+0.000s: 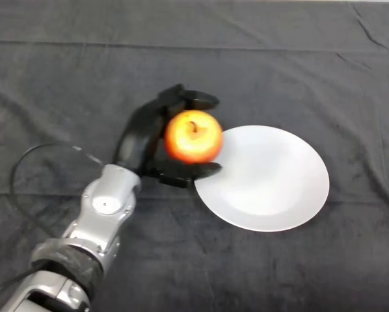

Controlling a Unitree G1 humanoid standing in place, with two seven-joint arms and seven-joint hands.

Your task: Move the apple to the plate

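Sitting in the grasp of the left hand [142,140], the apple [193,136] shows red-orange skin with a yellower patch and its stem dimple turned up toward the camera; black fingers curl over its far side and the thumb [185,173] closes under its near side, so the hand is clenched around the fruit rather than merely touching it. The apple overlaps the left rim of the white plate [272,188] as seen from above, and it appears to be held off the cloth, though whether it is clear of the plate or brushing the rim cannot be told from this angle. By my reading the pick is done and the carry is nearly finished: what remains is to bring the fruit further over the plate's middle, lower it and let go. The plate itself is round, shallow and bears nothing. The silver-grey arm [103,208] comes in from the lower left. Everything rests on a table [298,71] covered in a dark, slightly creased cloth, and nothing of the room beyond it shows
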